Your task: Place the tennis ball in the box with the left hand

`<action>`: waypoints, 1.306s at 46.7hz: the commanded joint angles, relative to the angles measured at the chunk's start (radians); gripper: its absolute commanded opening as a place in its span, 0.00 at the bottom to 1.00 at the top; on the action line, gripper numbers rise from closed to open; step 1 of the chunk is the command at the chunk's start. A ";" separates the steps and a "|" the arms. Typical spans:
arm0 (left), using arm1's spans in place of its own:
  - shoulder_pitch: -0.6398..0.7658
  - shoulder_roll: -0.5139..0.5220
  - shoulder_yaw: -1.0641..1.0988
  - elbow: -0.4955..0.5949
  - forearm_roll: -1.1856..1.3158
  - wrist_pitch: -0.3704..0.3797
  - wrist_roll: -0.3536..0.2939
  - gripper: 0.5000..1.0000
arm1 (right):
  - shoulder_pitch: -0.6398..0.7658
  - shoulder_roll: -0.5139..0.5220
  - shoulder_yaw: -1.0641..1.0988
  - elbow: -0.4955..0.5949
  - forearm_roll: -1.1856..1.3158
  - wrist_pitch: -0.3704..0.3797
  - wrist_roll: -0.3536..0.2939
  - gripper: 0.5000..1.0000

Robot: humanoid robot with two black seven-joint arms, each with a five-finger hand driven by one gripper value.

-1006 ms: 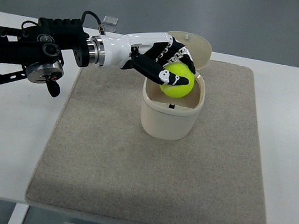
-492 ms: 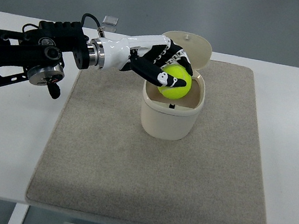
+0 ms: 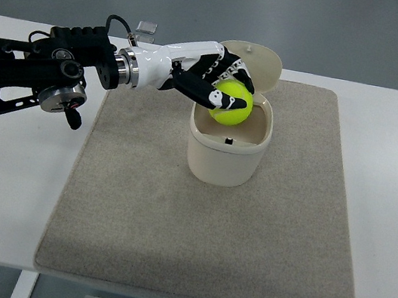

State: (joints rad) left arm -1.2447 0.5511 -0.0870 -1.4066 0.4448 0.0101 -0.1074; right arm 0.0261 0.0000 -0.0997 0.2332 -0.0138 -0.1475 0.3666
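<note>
A white surface (image 3: 397,197) fills most of the view, with grey floor (image 3: 341,27) beyond its far edge. A beige mat (image 3: 200,233) lies flat on it, reaching its near edge. A small grey bracket (image 3: 146,30) sits at the far edge.

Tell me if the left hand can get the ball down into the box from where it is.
Probably yes. The left hand holds the ball right over the box, whose lid is flipped back. The opening looks clear, with nothing blocking the drop.
</note>
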 commanded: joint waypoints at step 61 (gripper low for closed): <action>0.277 -0.030 -0.701 -0.015 -0.172 0.042 -0.029 0.41 | 0.000 0.000 0.000 0.000 0.000 0.000 0.000 0.88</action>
State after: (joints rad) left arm -0.9886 0.5214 -0.7562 -1.4306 0.3158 0.0450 -0.1347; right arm 0.0260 0.0000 -0.0997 0.2332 -0.0138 -0.1480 0.3666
